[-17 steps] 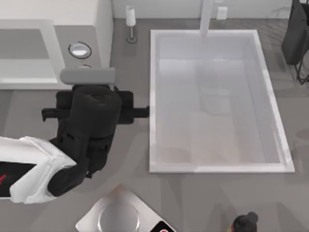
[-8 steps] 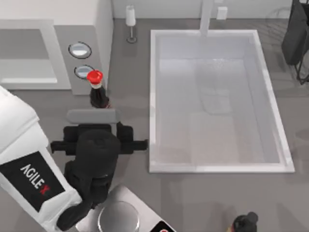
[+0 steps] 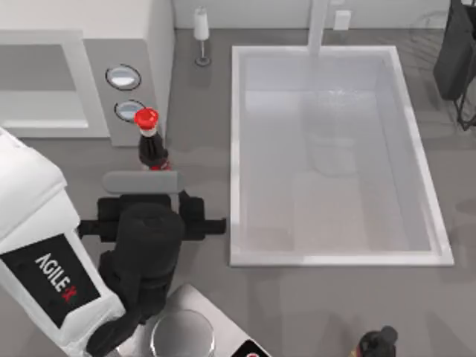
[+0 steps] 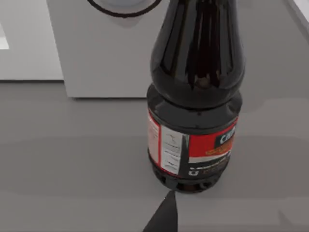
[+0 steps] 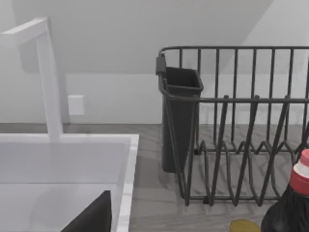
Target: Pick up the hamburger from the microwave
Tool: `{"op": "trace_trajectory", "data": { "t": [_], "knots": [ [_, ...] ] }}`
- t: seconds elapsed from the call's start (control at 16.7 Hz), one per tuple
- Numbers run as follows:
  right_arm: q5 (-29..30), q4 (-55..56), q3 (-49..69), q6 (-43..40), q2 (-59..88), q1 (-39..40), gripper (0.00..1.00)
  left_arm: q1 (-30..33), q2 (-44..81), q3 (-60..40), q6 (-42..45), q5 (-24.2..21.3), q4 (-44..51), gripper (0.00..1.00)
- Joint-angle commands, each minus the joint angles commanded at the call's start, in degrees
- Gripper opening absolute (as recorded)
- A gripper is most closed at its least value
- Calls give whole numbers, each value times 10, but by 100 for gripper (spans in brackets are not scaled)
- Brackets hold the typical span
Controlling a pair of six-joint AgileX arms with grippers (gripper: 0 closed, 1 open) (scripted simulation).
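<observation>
The white microwave stands at the table's far left, with its pale cavity beside a grey panel bearing two dials. The hamburger is hidden from view. A red-capped dark bottle stands upright in front of the panel, and its labelled body is close up in the left wrist view. My left gripper hovers just on the near side of that bottle, a short gap away, with a dark tip showing. A dark part of my right gripper shows over the sink's corner.
A white sink with a faucet takes the middle and right. A black dish rack is at the far right. A silver scale and a dark bottle sit at the near edge. A stemmed glass stands behind.
My left arm has drawn back from the microwave's front toward the near edge, uncovering the red-capped bottle. Over the last half second it barely moved.
</observation>
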State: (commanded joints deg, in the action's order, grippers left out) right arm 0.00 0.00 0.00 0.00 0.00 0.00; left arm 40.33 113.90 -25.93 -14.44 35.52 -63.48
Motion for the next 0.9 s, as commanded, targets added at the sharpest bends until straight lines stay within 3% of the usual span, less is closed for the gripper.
{"op": "trace_trajectory", "data": {
  "t": [0.6, 0.9],
  "knots": [
    [0, 0, 0, 0, 0, 0, 100, 0, 0, 0, 0, 0, 0, 98],
    [0, 0, 0, 0, 0, 0, 100, 0, 0, 0, 0, 0, 0, 100]
  ]
}}
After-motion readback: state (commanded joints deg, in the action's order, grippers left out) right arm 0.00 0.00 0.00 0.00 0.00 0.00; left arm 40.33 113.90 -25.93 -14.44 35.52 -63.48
